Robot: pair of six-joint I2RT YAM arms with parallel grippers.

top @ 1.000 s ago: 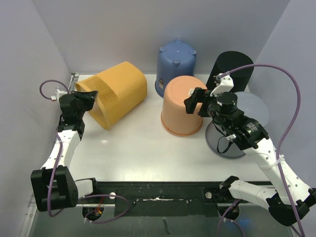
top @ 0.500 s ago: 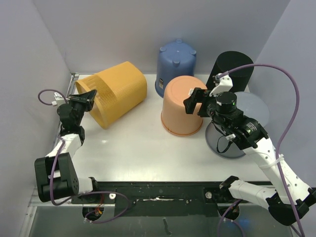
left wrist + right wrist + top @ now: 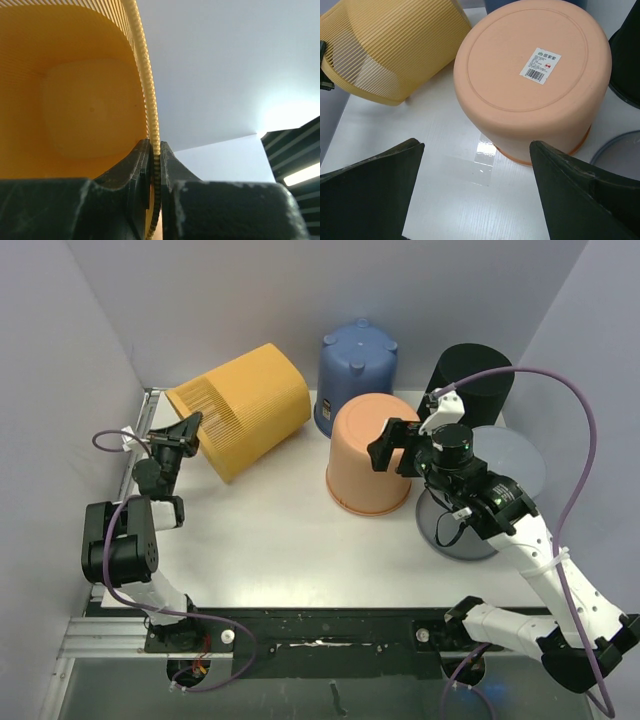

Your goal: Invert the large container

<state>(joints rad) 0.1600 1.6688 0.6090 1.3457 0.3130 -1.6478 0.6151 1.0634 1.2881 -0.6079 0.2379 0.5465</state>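
White table (image 3: 290, 540) holds your tipped yellow basket (image 3: 245, 405). Left gripper (image 3: 155, 150) pinches its rim (right gripper (image 3: 476, 150) gapes, empty); tip it right over next.

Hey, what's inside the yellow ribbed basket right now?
Nothing shows inside the yellow basket: the left wrist view sees its bare walls and base. The left tool, pinching the rim, blocks the lowest part of the interior.
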